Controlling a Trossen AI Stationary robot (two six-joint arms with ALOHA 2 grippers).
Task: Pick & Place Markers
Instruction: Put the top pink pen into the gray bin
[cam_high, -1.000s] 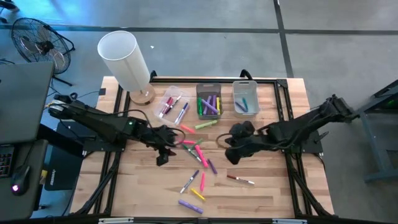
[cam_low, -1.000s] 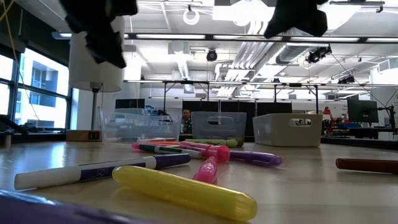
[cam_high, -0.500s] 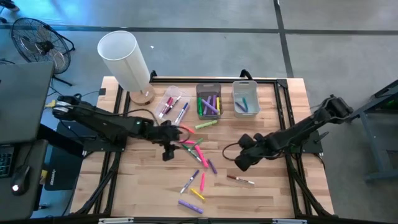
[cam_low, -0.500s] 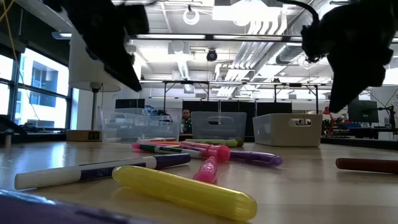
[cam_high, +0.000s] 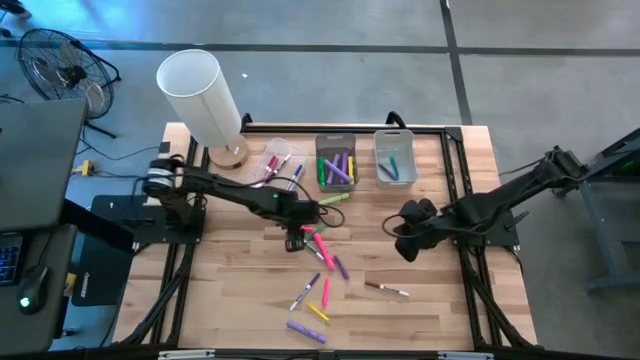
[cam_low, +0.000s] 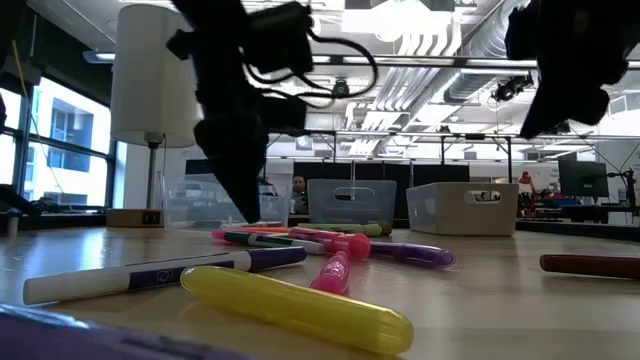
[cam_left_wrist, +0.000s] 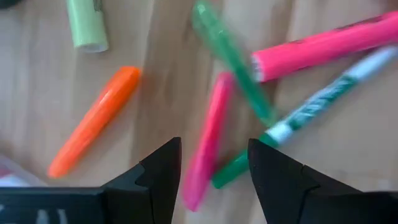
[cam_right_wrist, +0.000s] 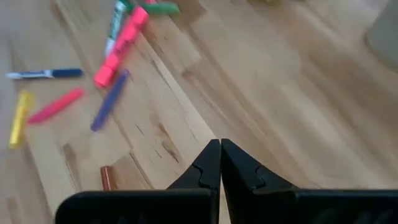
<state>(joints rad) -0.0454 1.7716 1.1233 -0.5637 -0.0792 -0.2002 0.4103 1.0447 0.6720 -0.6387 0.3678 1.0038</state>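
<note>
A slim pink marker (cam_left_wrist: 208, 134) lies on the wooden table (cam_high: 440, 300) in the central cluster, crossed by a green marker (cam_left_wrist: 231, 59). It is straddled by the left gripper (cam_left_wrist: 213, 167), jaws spread and empty. The right gripper (cam_right_wrist: 220, 163) is held clenched on nothing over bare wood to the right. The neighbouring green marker could be pinched too, given how tightly they overlap. A lamp (cam_high: 205, 100) and clear bins (cam_high: 336, 160) are set at the far edge.

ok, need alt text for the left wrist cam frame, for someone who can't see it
The left gripper, fingers open, hangs just above a pink marker lying on the wooden table, which shows in the gap between the fingers. Around it lie a green marker, a green-and-white marker, a larger pink marker and, off to one side, an orange marker.
</note>
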